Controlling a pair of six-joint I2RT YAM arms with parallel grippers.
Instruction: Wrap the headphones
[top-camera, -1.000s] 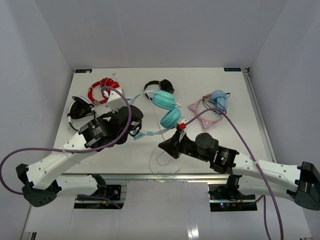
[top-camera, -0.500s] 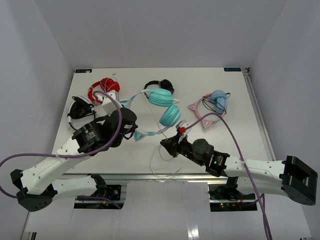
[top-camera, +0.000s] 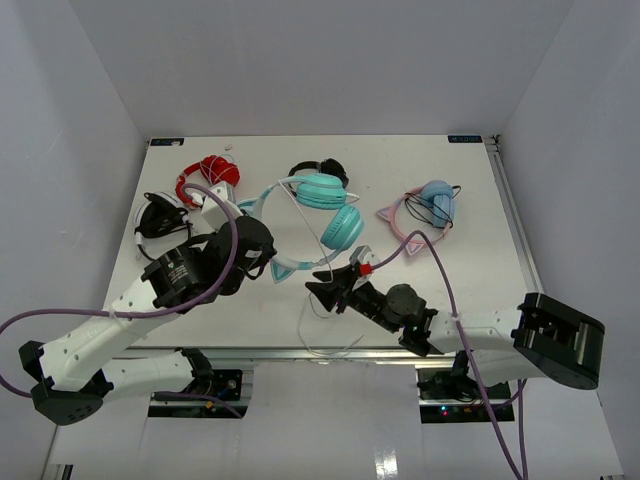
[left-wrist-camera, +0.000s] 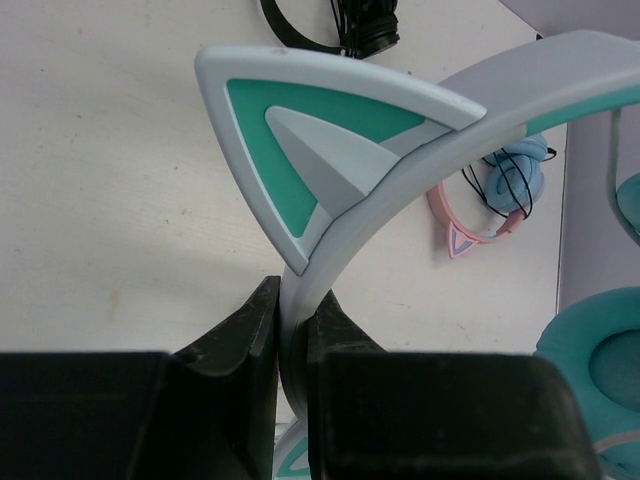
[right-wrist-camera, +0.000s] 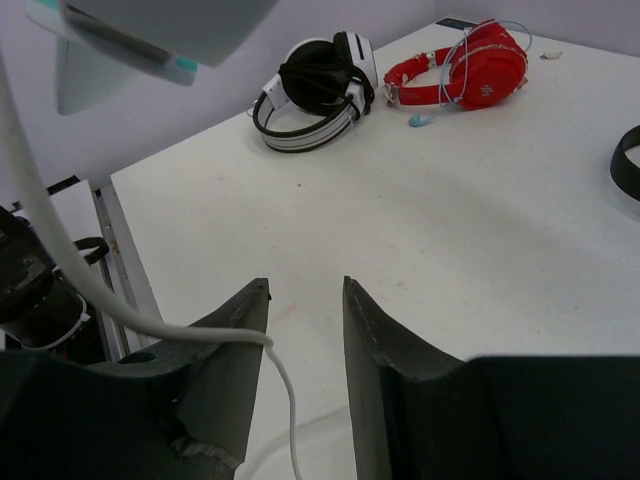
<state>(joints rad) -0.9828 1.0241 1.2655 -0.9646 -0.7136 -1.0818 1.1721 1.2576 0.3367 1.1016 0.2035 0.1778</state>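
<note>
The left tool (left-wrist-camera: 293, 310) hides part of the headphones (left-wrist-camera: 400, 170) band; their teal ear cup (left-wrist-camera: 590, 350) and the black headphones (left-wrist-camera: 340, 25) are cropped at the picture's edges.

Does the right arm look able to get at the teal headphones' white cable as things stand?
Probably yes: the right end effector stands open with the white cable running right beside it, and nothing blocks it. The left end effector grips the headphones.

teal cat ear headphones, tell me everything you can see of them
The headphones are teal with round padded cups, a white-and-teal plastic-looking headband and pointed cat ears. The left end effector is shut on the headband beside one ear. The thin white cable trails past the open right end effector.
</note>
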